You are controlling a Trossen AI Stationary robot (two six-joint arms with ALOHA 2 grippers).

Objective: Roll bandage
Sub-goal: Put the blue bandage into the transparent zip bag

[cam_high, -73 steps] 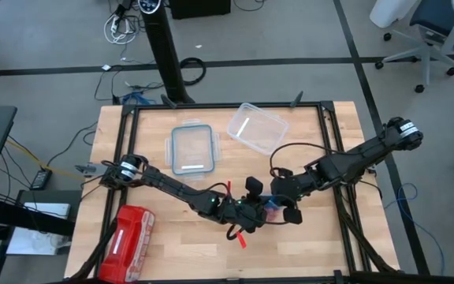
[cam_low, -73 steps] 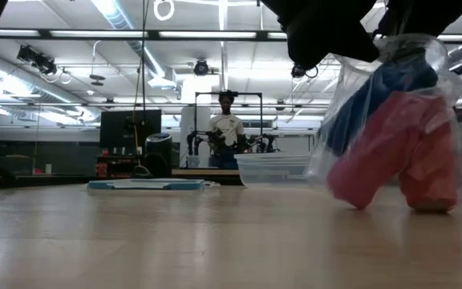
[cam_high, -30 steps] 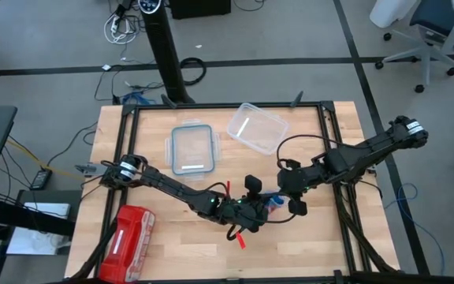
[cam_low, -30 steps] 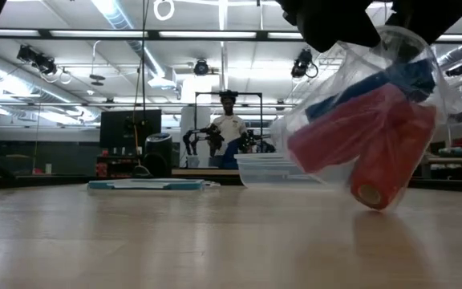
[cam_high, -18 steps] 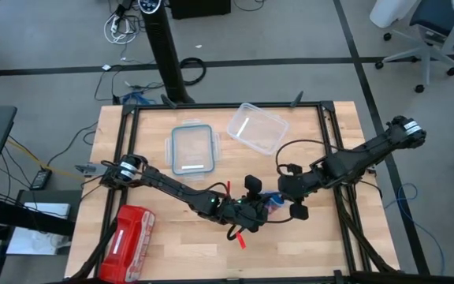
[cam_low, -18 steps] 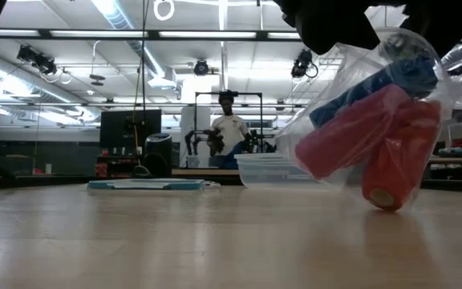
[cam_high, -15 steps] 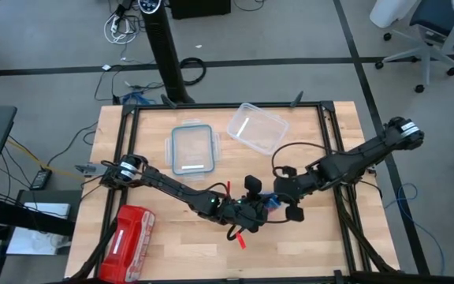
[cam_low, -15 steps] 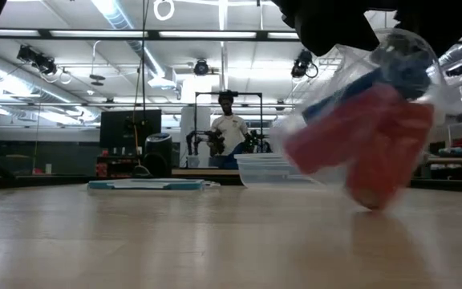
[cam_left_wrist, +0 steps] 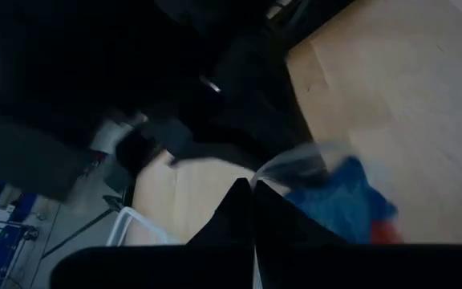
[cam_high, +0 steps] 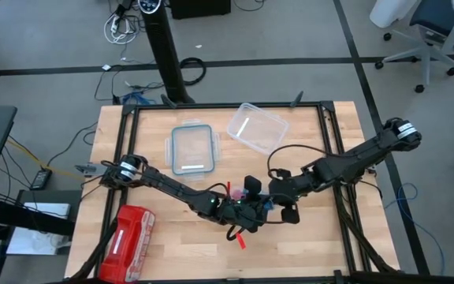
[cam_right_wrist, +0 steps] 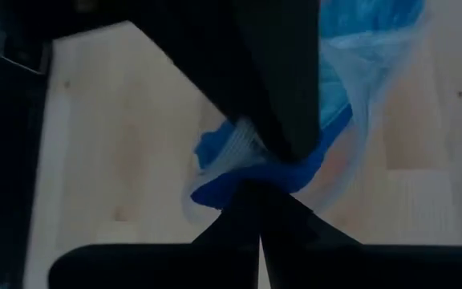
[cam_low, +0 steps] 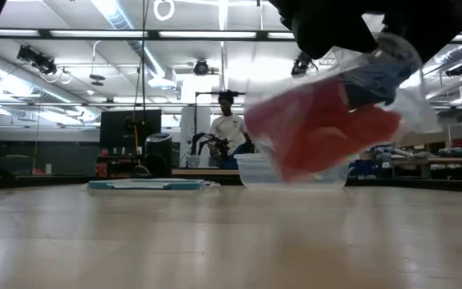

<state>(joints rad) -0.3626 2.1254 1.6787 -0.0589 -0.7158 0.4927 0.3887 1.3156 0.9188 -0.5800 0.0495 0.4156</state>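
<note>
Bag (cam_low: 391, 76) lifted by two pinched-shut grippers, one blue bandage (cam_low: 371, 80), red rolls (cam_low: 319, 128) inside

I see a red zip pouch (cam_high: 125, 233) at my table's near-left corner; a flat lid (cam_high: 191, 148) beside an open clear tub (cam_high: 257, 127); a person (cam_low: 228, 128) stands behind.

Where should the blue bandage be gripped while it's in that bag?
Probably its upper end, from above: the bandage sits at the top of the hanging clear bag, over the red rolls. Left gripper and right gripper, both shut, pinch the bag's top above the table.
</note>
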